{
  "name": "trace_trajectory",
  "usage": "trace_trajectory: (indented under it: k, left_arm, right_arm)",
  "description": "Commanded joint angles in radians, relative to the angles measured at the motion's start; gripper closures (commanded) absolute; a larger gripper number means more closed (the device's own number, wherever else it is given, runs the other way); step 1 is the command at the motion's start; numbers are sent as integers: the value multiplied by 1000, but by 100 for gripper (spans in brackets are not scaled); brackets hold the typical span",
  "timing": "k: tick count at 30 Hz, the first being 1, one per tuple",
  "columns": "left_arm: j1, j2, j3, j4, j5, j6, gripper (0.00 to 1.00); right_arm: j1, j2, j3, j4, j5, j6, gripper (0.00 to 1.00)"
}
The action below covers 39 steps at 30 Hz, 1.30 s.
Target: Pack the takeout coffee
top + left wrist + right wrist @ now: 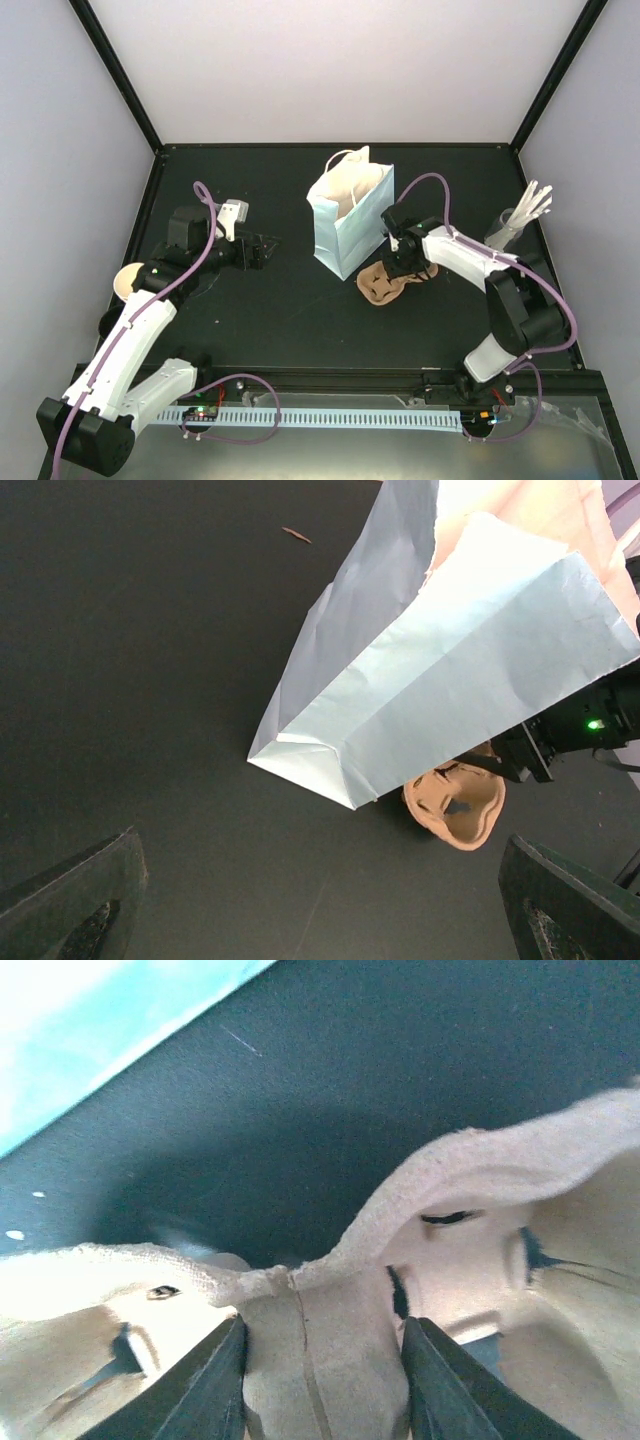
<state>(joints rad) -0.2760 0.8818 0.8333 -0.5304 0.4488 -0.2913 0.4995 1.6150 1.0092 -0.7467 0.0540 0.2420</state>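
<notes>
One grasp in progress: right gripper [322, 1360] astride centre ridge of cup carrier [382, 285], firm clamp not confirmable. Lies on table [280, 320] just beside paper bag [345, 225]. Left gripper [258, 250] fingers wide apart, empty. Advise squeezing squarely, lifting level, clearing bag rim.

Open black surface [290, 310] lies left of the upright light-blue paper bag [345, 225]; the brown moulded-pulp cup carrier [378, 285] crowds its right base.
</notes>
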Motion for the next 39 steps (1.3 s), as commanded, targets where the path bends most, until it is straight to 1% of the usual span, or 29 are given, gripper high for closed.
trace_trajectory:
  k: [1, 10, 14, 15, 19, 22, 26, 32, 34, 37, 39]
  left_arm:
    - [4, 6, 50, -4, -6, 13, 1]
    - [3, 47, 83, 22, 31, -3, 1]
    - [-5, 109, 141, 36, 80, -13, 1]
    - [-16, 129, 171, 17, 38, -20, 1]
    - [-88, 197, 288, 8, -49, -2, 1]
    - [-116, 254, 365, 18, -78, 25, 1]
    - [-140, 359, 492, 8, -90, 103, 3]
    - [-150, 566, 685, -73, -87, 185, 6]
    - [-177, 636, 755, -124, -101, 227, 6]
    - [-230, 751, 896, -236, -209, 299, 8]
    - [-243, 808, 958, -267, -233, 302, 11]
  right_arm:
    - [7, -82, -3, -18, -24, 11, 57]
    - [6, -277, 0, -112, -45, 28, 57]
    - [6, -379, 58, -180, -53, 30, 56]
    - [6, -412, 77, -200, -52, 32, 56]
    - [5, -496, 175, -273, -31, 35, 57]
    - [5, -545, 255, -314, -11, 37, 57]
    - [5, -593, 363, -334, 11, 38, 57]
    - [5, -586, 572, -372, 61, 41, 59]
    - [5, -579, 626, -369, 94, 45, 60]
    - [5, -561, 684, -362, 144, 52, 60]
    - [5, -550, 710, -350, 170, 57, 60]
